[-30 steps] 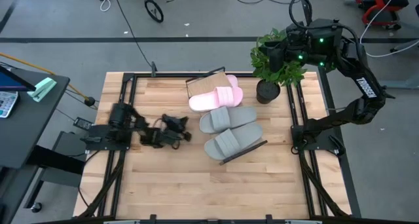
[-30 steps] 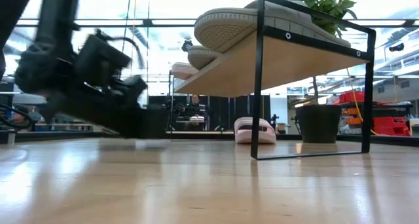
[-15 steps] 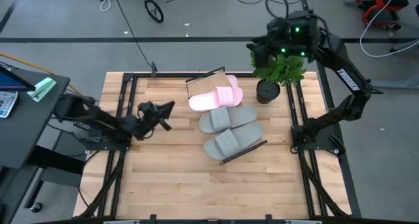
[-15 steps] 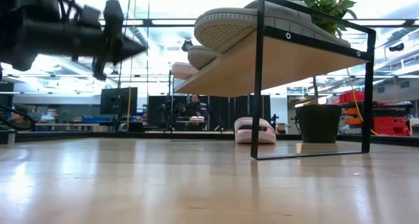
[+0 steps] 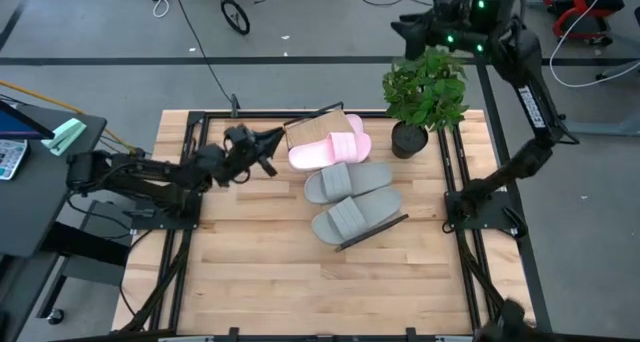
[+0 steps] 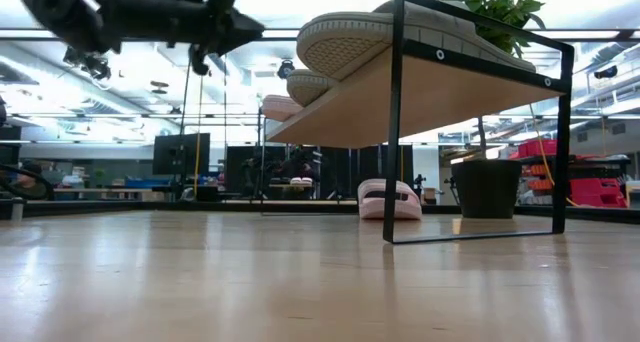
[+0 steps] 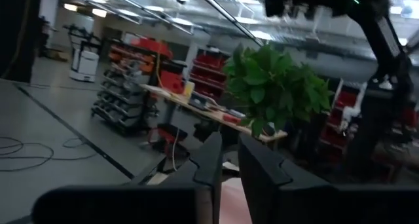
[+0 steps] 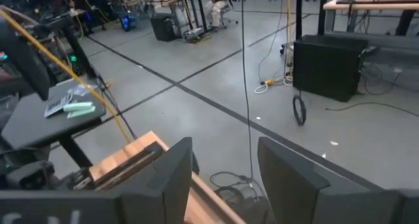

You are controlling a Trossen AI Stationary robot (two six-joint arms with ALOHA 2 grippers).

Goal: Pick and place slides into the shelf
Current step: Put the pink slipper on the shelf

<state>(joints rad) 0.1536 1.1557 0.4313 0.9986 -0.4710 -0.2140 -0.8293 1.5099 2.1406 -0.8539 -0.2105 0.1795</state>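
Observation:
The shelf (image 5: pixel 312 128), a light-wood board on a black frame (image 6: pixel 393 122), stands raised in the middle of the table. Two grey slides (image 5: pixel 355 217) (image 5: pixel 348 182) and one pink slide (image 5: pixel 320 154) lie across it on their soles. A second pink slide (image 6: pixel 390 199) rests on the tabletop by the shelf's far end, also showing from above (image 5: pixel 358 134). My left gripper (image 5: pixel 268 140) hovers left of the shelf's far end, pointing level above it, its fingers (image 7: pixel 211 164) nearly together and holding nothing. My right gripper (image 5: pixel 405 24) hangs open high beyond the far edge.
A potted plant (image 5: pixel 425 92) stands at the far right of the table, its dark pot (image 6: pixel 487 189) just right of the shelf. Bare planks stretch along the near half of the table (image 5: pixel 300 282). Black rails (image 5: pixel 190 232) run down both sides.
My left gripper has risen from just above the tabletop to well above shelf height and gone toward the far edge and the shelf's far end, tipping up to point level. My right gripper has swung away beyond the table's far edge, above the plant. The slides have stayed put.

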